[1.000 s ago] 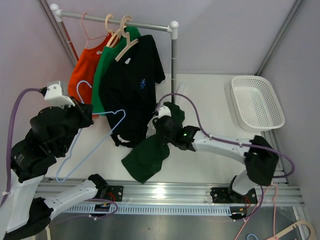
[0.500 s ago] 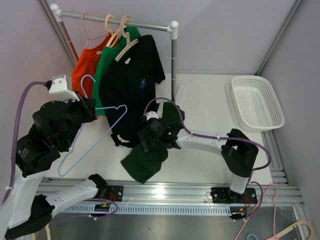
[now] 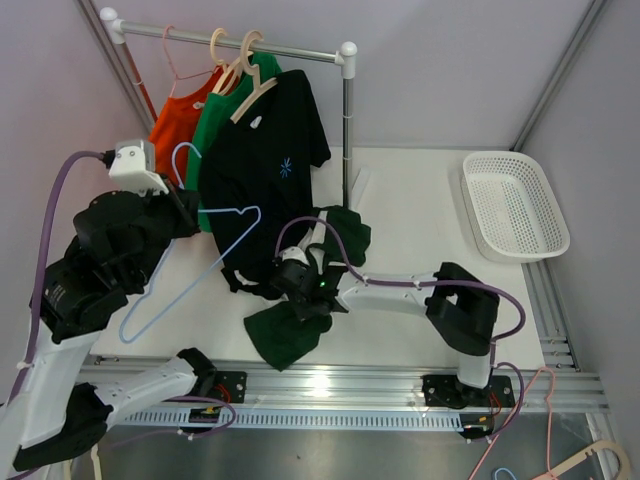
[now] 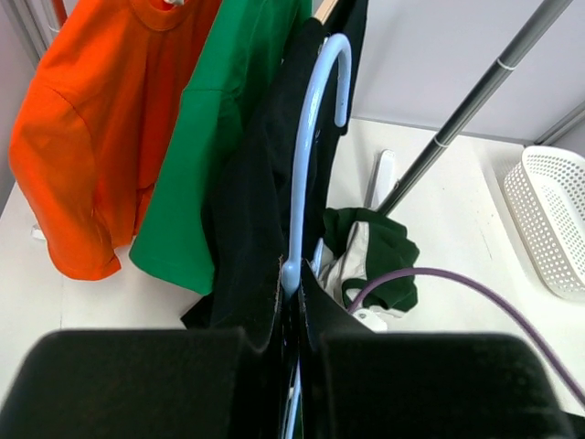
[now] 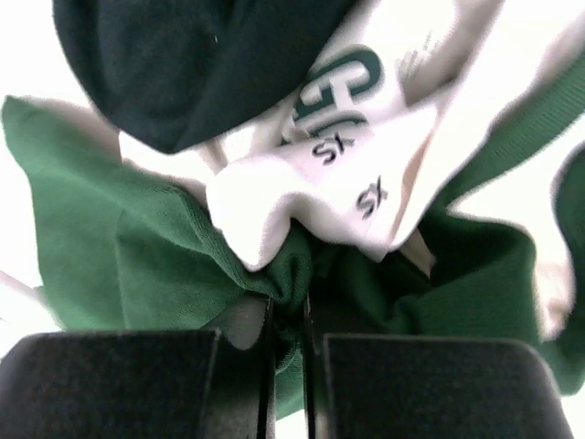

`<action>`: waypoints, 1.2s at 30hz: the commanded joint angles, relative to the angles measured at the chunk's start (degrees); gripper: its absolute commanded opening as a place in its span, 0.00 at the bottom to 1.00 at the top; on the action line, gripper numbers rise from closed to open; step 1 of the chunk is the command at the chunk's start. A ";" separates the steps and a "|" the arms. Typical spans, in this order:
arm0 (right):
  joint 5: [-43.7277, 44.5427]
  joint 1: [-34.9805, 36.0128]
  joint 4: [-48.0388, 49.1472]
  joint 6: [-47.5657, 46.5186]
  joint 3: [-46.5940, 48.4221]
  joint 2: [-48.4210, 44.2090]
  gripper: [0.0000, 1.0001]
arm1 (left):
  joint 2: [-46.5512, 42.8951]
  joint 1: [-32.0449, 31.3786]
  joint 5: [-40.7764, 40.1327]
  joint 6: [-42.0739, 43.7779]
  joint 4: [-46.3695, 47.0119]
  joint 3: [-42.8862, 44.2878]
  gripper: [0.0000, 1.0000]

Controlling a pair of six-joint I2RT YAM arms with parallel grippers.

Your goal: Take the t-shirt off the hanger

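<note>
The dark green t-shirt (image 3: 283, 336) with white print lies bunched on the table, off the hanger. My right gripper (image 3: 306, 291) is shut on a fold of the t-shirt (image 5: 119, 247), jaws pinching green cloth in the right wrist view (image 5: 288, 306). My left gripper (image 3: 186, 206) is shut on the bare light blue hanger (image 3: 232, 211) and holds it up at the left, its hook near the hanging shirts. In the left wrist view the hanger's hook (image 4: 304, 155) rises from between the closed jaws (image 4: 294, 302), and the t-shirt (image 4: 384, 251) lies beyond.
A clothes rail (image 3: 230, 40) at the back holds an orange shirt (image 3: 165, 140), a green shirt (image 3: 215, 120) and a black shirt (image 3: 265, 170) on hangers. Its upright pole (image 3: 347, 120) stands mid-table. A white basket (image 3: 515, 205) sits at the right.
My left gripper has lifted the blue hanger up and to the right. My right gripper has moved down and toward the front edge, and has just closed on the green t-shirt.
</note>
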 commanded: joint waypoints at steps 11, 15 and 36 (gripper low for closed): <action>10.00 -15.29 -18.16 -1.90 9.94 -30.78 0.00 | 8.34 0.64 9.37 -0.27 5.87 7.94 0.01; 6.84 -28.83 -15.61 -5.76 15.89 -36.24 0.00 | 11.86 0.64 9.20 -0.37 9.11 10.24 0.01; -13.64 -78.58 -12.81 -2.62 58.90 -17.88 0.00 | 31.20 3.71 0.85 -0.36 12.81 20.70 0.01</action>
